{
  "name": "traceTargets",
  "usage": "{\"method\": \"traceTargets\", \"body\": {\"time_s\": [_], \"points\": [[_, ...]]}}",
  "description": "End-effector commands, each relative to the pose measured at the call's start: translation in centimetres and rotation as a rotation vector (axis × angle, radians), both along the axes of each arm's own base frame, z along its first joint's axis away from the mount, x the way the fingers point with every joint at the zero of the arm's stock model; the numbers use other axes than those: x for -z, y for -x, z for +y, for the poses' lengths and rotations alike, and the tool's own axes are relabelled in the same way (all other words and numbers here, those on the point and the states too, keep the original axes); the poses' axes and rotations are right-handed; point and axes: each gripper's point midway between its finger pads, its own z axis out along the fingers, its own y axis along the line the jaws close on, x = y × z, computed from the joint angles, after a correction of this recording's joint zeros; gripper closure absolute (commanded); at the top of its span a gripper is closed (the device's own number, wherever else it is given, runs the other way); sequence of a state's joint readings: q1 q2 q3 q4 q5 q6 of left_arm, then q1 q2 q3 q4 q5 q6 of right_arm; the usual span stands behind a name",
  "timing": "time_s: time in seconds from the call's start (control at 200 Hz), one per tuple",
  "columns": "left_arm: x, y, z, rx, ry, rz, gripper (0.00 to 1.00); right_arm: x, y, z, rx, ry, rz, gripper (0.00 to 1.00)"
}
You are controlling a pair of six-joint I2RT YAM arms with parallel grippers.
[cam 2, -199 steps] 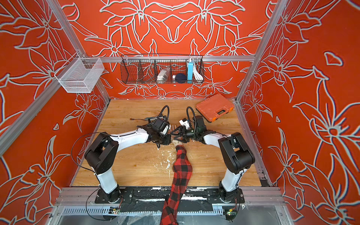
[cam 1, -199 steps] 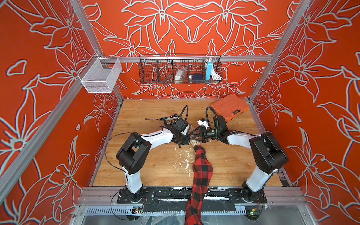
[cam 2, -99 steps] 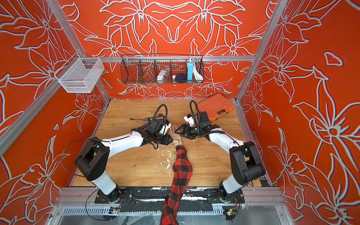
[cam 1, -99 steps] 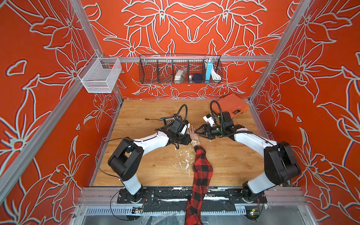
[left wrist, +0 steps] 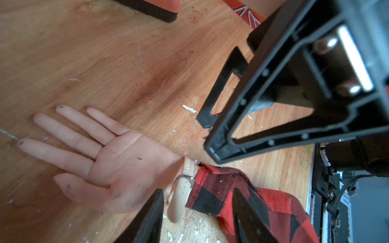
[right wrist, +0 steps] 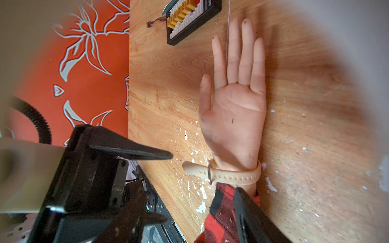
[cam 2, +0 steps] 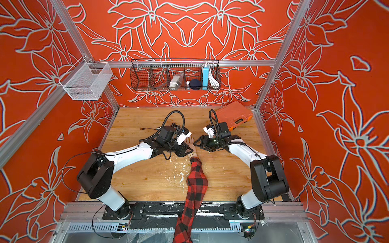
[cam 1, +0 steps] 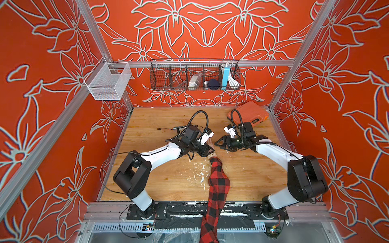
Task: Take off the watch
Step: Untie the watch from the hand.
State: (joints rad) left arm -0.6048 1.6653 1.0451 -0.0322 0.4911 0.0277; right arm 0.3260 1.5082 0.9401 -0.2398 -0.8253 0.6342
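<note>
Since a second ago my right gripper (cam 1: 217,144) has backed away from the wrist. It now hangs well above the hand (right wrist: 233,117), jaws parted and gripping nothing. My left gripper (left wrist: 197,190) has spread its jaws as well and has risen high over the wrist. Its two black fingers stand either side of the loose strap end (left wrist: 175,208), both well above it. The watch (right wrist: 231,175) is still on, its cream strap round the wrist, threaded through the buckle, between the palm and the plaid sleeve (cam 1: 216,183). Its face is hidden underneath. The hand lies palm up on the table (cam 1: 168,183) between both grippers.
</note>
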Motion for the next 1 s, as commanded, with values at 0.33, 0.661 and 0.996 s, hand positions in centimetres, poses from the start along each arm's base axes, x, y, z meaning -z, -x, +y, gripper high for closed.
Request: {"method": "traceTargets", "body": {"time_s": [0.33, 0.661, 0.996], "points": [[4.5, -0.5, -1.9, 0.155, -0.143, -0.060, 0.47, 0.4, 0.6, -4.1, 0.089, 0.021, 0.014, 0.32], [5.8, -0.8, -0.9, 0.141, -0.208, -0.097, 0.56, 0.4, 0.7, -3.8, 0.076, 0.002, 0.025, 0.32], [5.3, -0.5, -0.3, 0.141, -0.222, -0.131, 0.71, 0.5, 0.8, -3.9, 0.071, 0.011, 0.020, 0.33]]}}
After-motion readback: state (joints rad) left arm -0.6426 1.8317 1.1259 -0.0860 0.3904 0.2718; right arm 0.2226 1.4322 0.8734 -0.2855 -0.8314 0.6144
